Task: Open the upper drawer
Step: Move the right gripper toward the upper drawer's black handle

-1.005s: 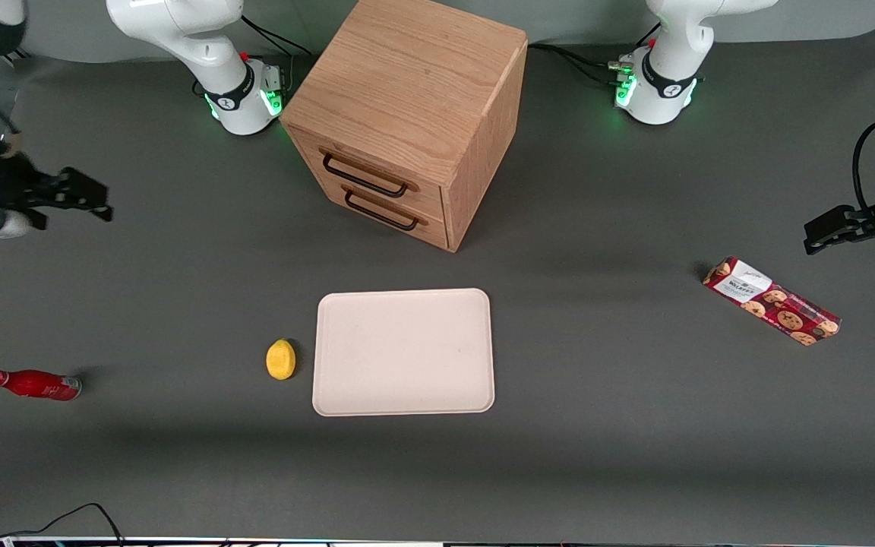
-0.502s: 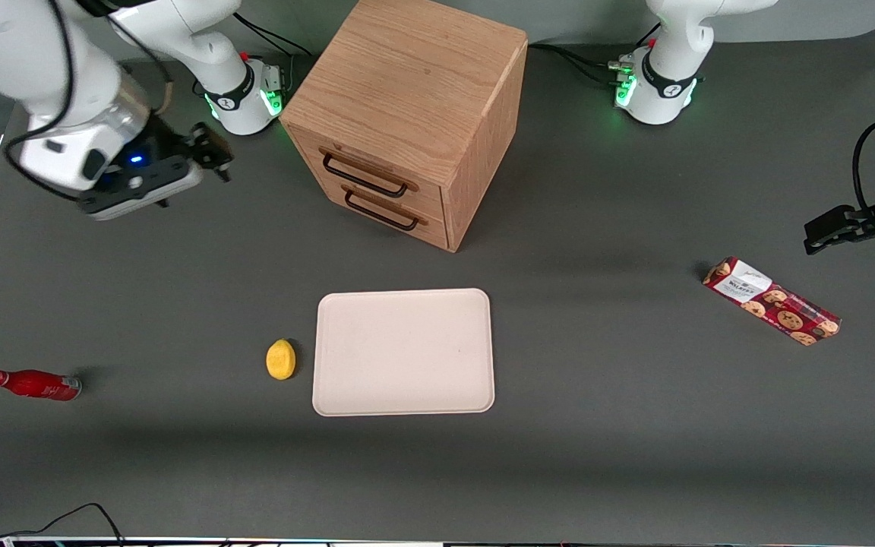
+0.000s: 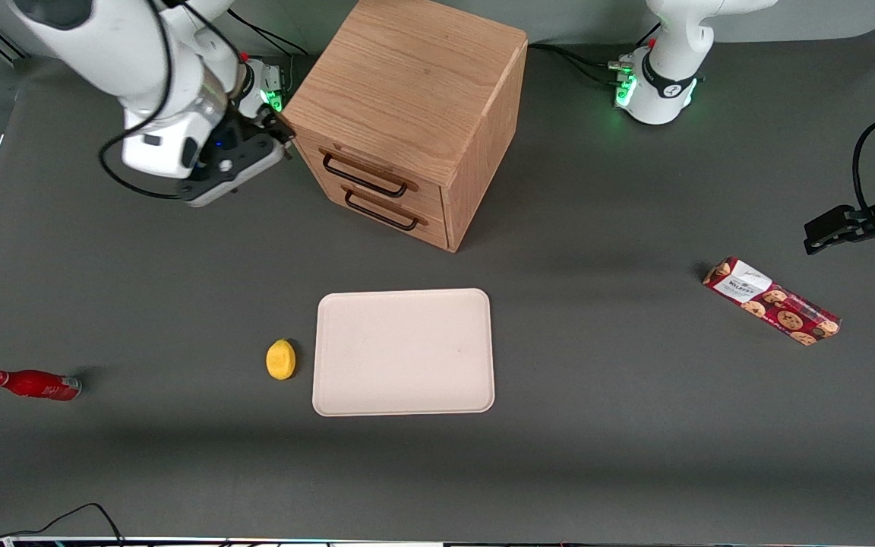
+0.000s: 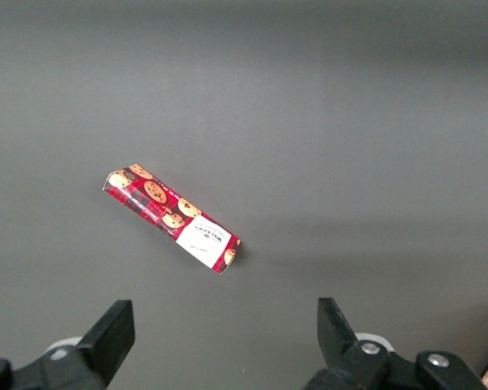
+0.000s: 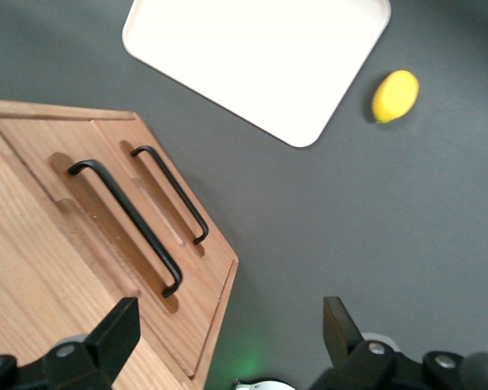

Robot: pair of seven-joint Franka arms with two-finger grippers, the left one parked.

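I have the gripper [image 3: 279, 138] up beside the wooden cabinet [image 3: 415, 83] now, at the corner toward the working arm's end; half a second ago it hung well clear of the cabinet, farther toward that end. Its fingers [image 5: 114, 333] are spread wide, holding nothing. The upper drawer [image 3: 377, 178] sits shut, its black bar handle [image 5: 130, 223] untouched, with the lower drawer [image 3: 392, 216] closed just below. The beige tray [image 3: 404, 352], lemon [image 3: 280, 358], red bottle [image 3: 33, 384] and cookie box [image 3: 772, 301] have not moved.

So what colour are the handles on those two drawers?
Black, both the upper drawer's handle and the lower one's, clearest in the right wrist view.
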